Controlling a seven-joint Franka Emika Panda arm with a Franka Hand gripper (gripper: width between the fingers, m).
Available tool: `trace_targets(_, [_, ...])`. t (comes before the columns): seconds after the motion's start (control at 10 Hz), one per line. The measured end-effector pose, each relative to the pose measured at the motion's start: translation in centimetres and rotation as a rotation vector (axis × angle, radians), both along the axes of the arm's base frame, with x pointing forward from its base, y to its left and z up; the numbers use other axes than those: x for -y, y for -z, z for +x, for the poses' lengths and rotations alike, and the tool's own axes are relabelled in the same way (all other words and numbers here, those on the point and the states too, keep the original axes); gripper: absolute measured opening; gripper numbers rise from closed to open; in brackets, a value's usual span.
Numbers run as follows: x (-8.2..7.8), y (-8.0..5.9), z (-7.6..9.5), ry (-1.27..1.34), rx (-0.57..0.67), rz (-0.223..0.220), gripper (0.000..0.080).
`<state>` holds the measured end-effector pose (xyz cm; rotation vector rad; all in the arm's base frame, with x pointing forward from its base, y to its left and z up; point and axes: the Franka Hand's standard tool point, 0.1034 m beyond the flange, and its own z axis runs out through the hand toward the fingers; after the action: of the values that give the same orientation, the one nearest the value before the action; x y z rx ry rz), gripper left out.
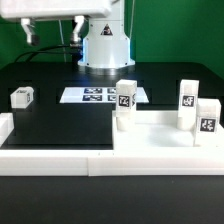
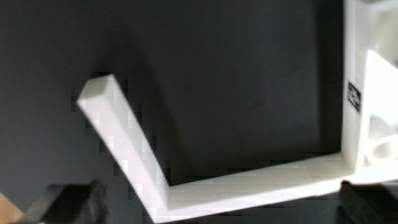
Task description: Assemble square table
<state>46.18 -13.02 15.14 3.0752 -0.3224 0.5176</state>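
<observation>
Exterior view: tray-like top (image 1: 165,150), seemingly bearing legs (image 1: 125,98).

The bench (image 1: 60,125) is looking matt black and smooth. The square top (image 1: 165,145) and the legs (image 1: 125,100) are looking like smooth white plastic, slightly glossy. The marker board (image 1: 100,96) is appearing flat and matt.

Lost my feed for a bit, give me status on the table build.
Tool open, holding nothing. Tabletop flat on table, three legs standing on it, a fourth leg lying apart. Nothing in the way.
</observation>
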Motion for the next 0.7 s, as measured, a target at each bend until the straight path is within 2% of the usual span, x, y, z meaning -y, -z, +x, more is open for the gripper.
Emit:
trace_targets(0.1, [1.1,-0.4,0.2,-0.048,-0.001,-0.019,0.0649])
trace_targets(0.5, [1.1,0.3,-0.1,-0.057,-0.027,-0.014,0.0649])
trace_targets(0.6, [1.1,0.8,-0.2,-0.059,-0.051,-0.004,0.0649])
trace_targets(0.7, [1.0,1.9,-0.4,-0.064,-0.109,0.024,0.0649])
